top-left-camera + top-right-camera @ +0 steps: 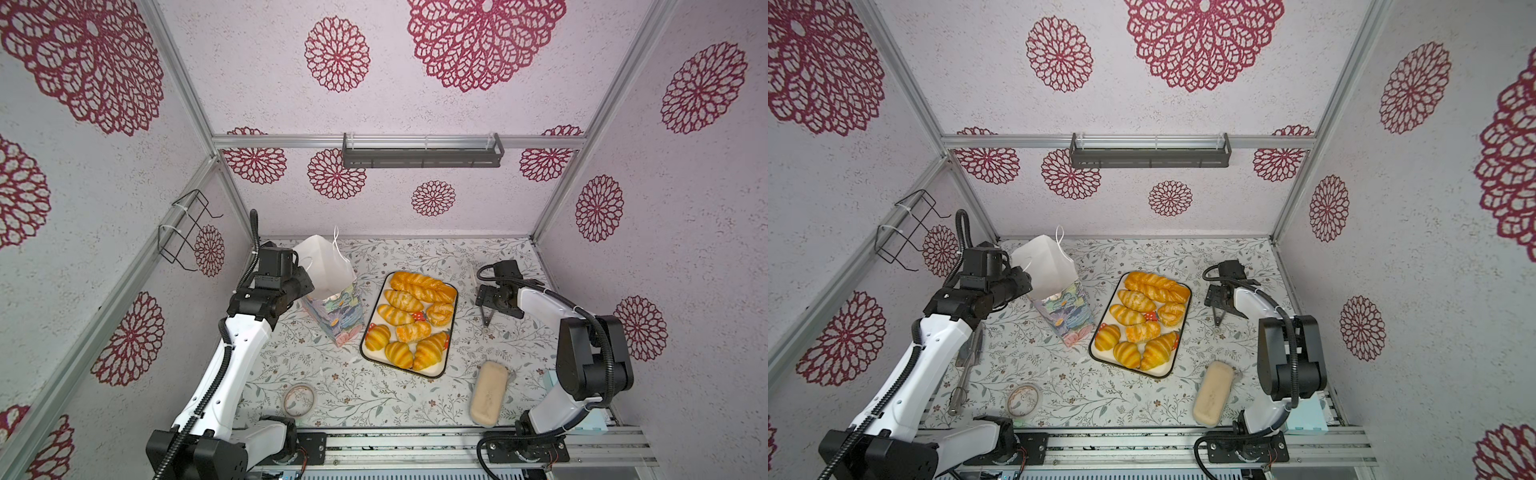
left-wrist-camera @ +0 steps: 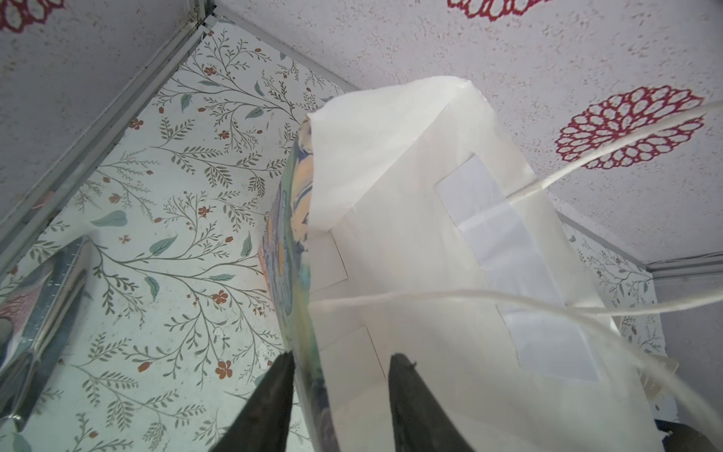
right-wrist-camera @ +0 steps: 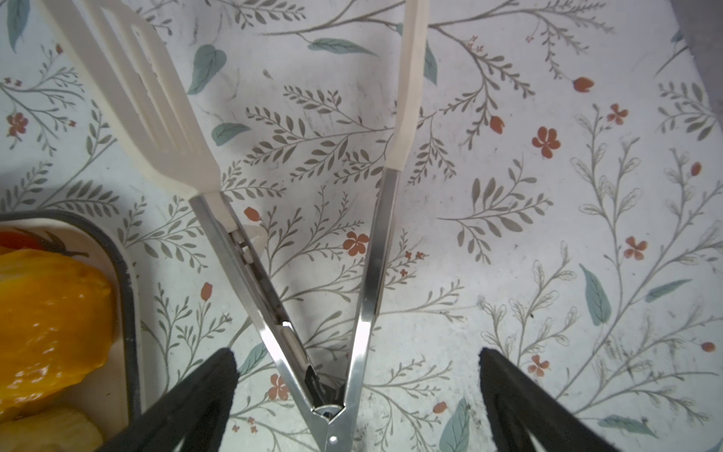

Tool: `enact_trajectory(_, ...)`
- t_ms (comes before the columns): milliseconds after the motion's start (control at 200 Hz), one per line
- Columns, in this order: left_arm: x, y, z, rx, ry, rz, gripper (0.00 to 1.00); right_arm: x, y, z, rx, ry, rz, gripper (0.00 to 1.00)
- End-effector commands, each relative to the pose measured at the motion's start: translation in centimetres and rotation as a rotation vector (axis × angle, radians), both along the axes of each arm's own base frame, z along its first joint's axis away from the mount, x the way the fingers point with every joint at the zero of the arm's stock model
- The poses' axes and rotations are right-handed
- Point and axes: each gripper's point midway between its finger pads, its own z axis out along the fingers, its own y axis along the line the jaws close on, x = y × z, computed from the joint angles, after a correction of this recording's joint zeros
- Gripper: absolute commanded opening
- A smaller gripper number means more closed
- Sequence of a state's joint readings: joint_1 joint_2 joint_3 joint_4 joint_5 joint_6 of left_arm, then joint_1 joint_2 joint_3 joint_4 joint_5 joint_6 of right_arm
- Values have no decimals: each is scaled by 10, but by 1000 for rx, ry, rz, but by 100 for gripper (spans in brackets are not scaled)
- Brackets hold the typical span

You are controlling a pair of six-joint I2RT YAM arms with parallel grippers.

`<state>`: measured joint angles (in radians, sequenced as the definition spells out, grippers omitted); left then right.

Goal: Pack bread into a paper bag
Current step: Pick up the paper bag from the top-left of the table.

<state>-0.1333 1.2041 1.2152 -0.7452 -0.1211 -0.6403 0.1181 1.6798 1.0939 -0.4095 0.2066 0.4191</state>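
- Left wrist view shows the left gripper [image 2: 341,355] with its two black fingers part open, astride one wall of the paper bag [image 2: 410,242]. One finger is outside on the painted side and the other is inside against plain white. A gap shows between the inner finger and the paper, so nothing is clamped. The frame cuts off the finger roots.
- Both top views show the bag leaning near the far left corner of the table [image 1: 332,386], with its mouth open. Its floor is hidden, and the arm's wrist covers the left gripper.
- Bread [image 1: 409,320] lies crowded on a tray [image 1: 432,368] mid-table, just beside the bag. The pieces overlap, so an exact count is hard to make.
- Right wrist view shows the right gripper [image 3: 357,352] spread wide and holding nothing. Its fingers sit either side of the hinge of tongs [image 3: 373,274] lying on the table, apart from them. The tongs' white tips run out of frame.
- A beige block [image 1: 489,392] lies near the front right edge.
- A tape roll [image 1: 299,400] lies near the front left edge.
- A metal tool [image 1: 967,361] is half hidden under the left arm.
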Motion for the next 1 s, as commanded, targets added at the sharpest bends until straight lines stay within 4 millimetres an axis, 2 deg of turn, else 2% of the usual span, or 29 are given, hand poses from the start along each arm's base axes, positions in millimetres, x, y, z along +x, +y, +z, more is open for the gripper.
enact_trajectory(0, -1, 0, 3, -1, -15, 4, 33, 9, 0, 9, -12, -23, 6, 99)
enact_trajectory(105, 2, -4, 5, -22, -39, -8, 24, 11, 0, 6, -12, -15, 10, 99)
enact_trajectory(220, 6, -8, 6, -52, -54, -14, 21, 14, 1, 2, -13, -4, 17, 99)
enact_trajectory(370, 10, -10, 11, -88, -89, -1, 30, 20, 3, -5, -15, 14, 27, 99)
enact_trajectory(550, 18, -14, 20, -133, -140, 9, 35, 28, 6, -15, -4, 31, 35, 99)
enact_trajectory(686, 16, -9, 28, -113, -148, 29, 55, 27, 8, -18, 5, 33, 37, 99)
enact_trajectory(816, 5, 7, 48, -49, -190, 73, 71, 23, 7, -16, 2, 29, 41, 99)
enact_trajectory(846, 3, 8, 52, -36, -194, 75, 77, 22, 6, -16, 1, 28, 40, 99)
enact_trajectory(996, 2, 8, 63, -12, -202, 51, 81, 19, 6, -14, 2, 25, 39, 99)
